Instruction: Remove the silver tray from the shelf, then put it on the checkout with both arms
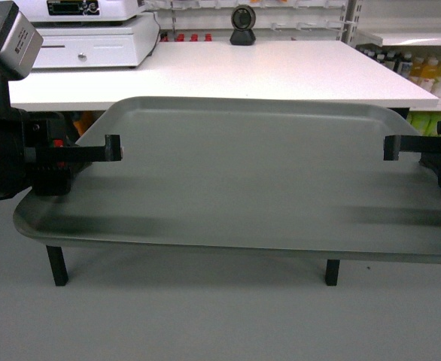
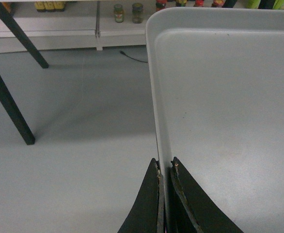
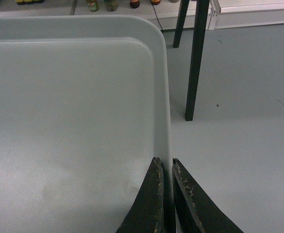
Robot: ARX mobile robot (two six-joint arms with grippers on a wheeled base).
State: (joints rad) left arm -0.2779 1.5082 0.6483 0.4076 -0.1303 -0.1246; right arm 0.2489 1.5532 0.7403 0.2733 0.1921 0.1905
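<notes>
Left claw (image 1: 114, 148) clamped on left rim of silver tray (image 1: 235, 180); wrist view shows fingers (image 2: 149, 204) pinching rim from both sides. Tray: wide, matte grey, rounded corners, low rim, bare flat bottom; held in air between both arms, in front of white bench (image 1: 228, 71), above grey floor (image 1: 205, 316). Right claw (image 1: 392, 147) clamped on right rim likewise. Cash register (image 1: 92, 34) on bench's far left, small black camera (image 1: 243, 26) at back. Bottles (image 1: 424, 71) on shelf (image 1: 409, 34) at right. Black bench legs (image 1: 56, 265) below tray.

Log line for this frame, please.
silver tray airborne, short of checkout | left pincer shut on rim | right pincer shut on rim
</notes>
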